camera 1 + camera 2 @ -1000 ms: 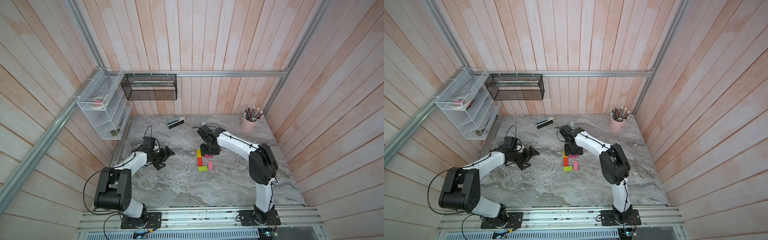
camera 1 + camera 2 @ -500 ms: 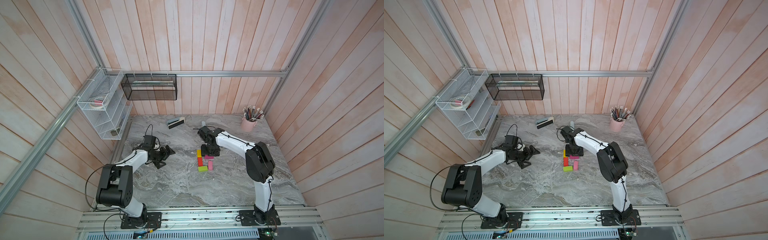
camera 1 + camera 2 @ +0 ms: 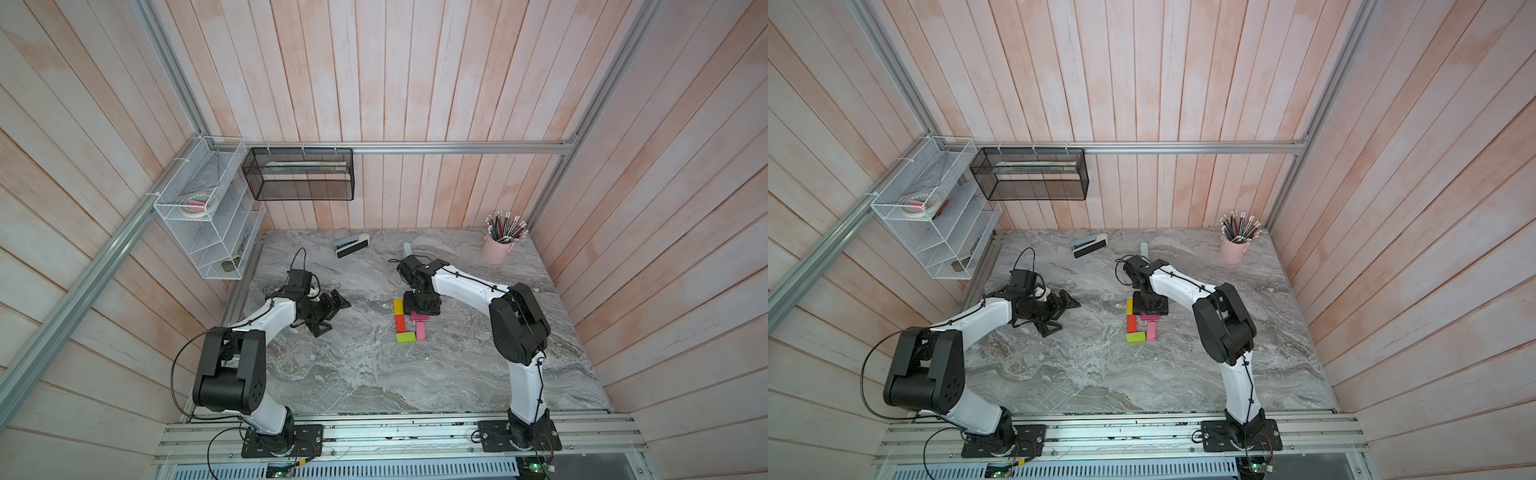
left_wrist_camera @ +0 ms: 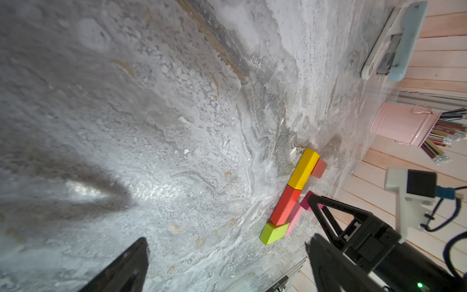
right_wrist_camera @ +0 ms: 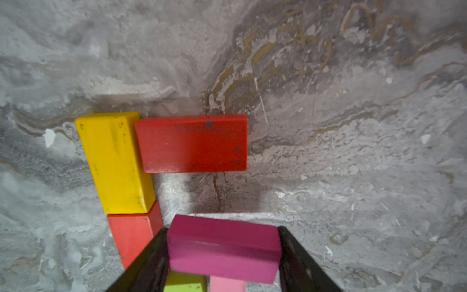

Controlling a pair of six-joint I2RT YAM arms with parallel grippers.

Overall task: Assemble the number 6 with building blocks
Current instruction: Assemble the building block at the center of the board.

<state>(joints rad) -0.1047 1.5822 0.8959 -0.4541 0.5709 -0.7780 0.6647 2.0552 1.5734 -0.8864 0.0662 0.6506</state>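
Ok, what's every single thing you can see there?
yellow brick: one, yellow, mid-table, far end of the column.
red bricks: two, red, one beside the yellow brick, one at its near end.
lime green brick: one, green, near end of the shape.
light pink brick: one, pink, beside the lime green brick.
magenta brick: one, magenta, between the right end effector fingers.
stapler: one, grey-white, near the back wall.
pencil cup: one, pink, back corner.
wire shelf: one, white, side wall.
mesh basket: one, black, back wall.
table: one, grey marble.
left end effector: one, black, open, empty.
right end effector: one, black, shut on the magenta brick.
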